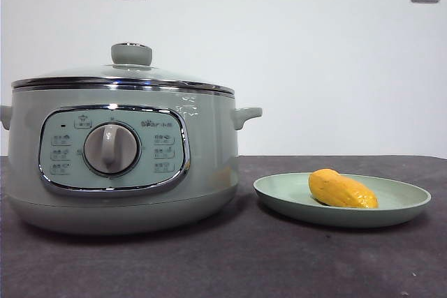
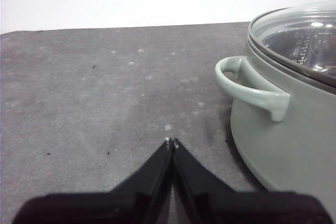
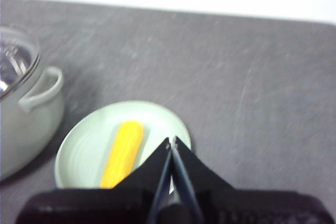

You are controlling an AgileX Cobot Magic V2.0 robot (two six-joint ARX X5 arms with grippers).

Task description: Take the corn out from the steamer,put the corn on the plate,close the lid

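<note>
The stubby yellow-orange corn [image 1: 341, 189] lies on the shallow pale green plate [image 1: 405, 204] beside the grey-green steamer [image 1: 209, 165], whose glass lid [image 1: 130, 68] sits closed; left gripper [image 2: 171, 141] and right gripper [image 3: 171, 140] hang above the dark desk [image 1: 279, 263], jaws pressed together, holding nothing

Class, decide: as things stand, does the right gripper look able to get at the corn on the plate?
Probably yes. The corn lies uncovered on the plate, beside the pot, and the right gripper hangs shut near the plate's rim with nothing between. It would have to open first.
</note>
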